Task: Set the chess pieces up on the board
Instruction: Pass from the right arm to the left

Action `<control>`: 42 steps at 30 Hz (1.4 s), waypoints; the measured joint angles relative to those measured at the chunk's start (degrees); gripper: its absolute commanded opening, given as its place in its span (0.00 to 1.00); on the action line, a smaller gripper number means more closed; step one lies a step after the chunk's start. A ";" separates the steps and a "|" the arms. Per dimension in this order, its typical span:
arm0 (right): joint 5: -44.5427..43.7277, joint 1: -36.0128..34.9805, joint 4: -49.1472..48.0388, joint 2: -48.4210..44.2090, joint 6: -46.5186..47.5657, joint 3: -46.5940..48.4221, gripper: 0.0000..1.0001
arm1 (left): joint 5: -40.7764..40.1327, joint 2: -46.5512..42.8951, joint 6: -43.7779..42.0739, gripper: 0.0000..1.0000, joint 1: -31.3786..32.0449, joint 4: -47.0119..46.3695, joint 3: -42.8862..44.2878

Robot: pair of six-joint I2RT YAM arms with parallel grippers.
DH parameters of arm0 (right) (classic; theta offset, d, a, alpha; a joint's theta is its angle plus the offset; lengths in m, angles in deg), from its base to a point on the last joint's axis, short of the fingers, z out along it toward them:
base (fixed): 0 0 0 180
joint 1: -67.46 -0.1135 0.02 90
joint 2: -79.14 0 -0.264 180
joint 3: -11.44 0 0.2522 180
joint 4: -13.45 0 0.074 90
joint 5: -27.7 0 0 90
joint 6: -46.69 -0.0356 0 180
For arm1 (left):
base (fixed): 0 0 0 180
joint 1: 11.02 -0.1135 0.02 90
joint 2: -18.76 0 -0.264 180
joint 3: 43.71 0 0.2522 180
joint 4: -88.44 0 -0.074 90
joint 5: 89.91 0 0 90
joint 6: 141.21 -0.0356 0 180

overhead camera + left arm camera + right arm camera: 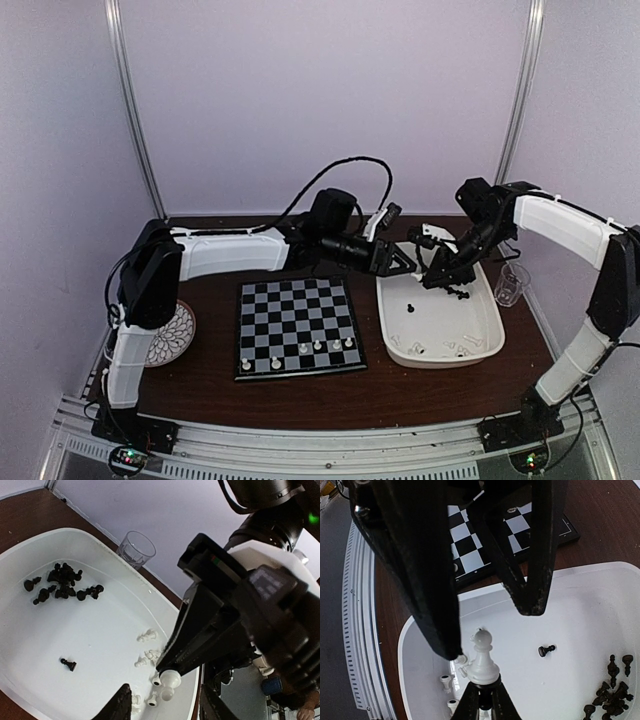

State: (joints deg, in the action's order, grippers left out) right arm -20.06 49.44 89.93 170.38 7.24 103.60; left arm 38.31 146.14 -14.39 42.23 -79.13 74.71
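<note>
My right gripper (484, 686) is shut on the base of a white chess piece (482, 657) and holds it above the white tray (440, 352). My left gripper (167, 704) is open. Its fingers (420, 580) stand on either side of that piece (170, 681) without touching it. Both grippers meet over the tray's far left part: the left (405, 262), the right (432, 278). The board (298, 310) lies left of the tray, with several white pieces (318, 347) on its near rows. Loose white pieces (147, 636) and a heap of black pieces (62, 582) lie in the tray.
A single black pawn (68, 664) lies alone in the middle of the tray. A clear glass (510, 283) stands right of the tray by the right side wall. A round patterned plate (170, 335) sits left of the board under the left arm.
</note>
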 measured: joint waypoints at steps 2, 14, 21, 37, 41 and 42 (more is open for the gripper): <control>-0.02 0.00 -0.02 -0.07 0.00 0.00 0.10 | 0.59 0.92 0.22 0.42 0.00 0.55 1.05; -0.02 0.00 -0.42 -0.07 -0.02 0.00 0.10 | 4.02 2.71 1.22 0.30 0.00 3.15 4.63; -0.04 0.00 -0.44 -0.07 0.00 0.00 0.10 | 5.49 4.98 1.53 0.27 0.00 3.98 7.13; -0.17 0.00 -0.46 -0.04 0.00 0.00 0.09 | 6.14 5.73 1.66 0.04 0.00 6.16 8.48; -0.57 0.00 -0.55 0.07 -0.02 0.00 0.09 | 6.19 5.73 1.40 0.03 -0.02 6.32 8.48; -0.74 0.00 -0.59 0.07 -0.04 0.00 0.09 | 6.16 5.73 1.09 0.03 -0.09 6.62 8.48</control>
State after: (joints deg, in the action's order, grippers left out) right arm -20.80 49.44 89.34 170.44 7.19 103.60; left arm 44.47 151.86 -13.30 42.15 -72.50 83.19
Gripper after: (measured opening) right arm 0.098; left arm 0.066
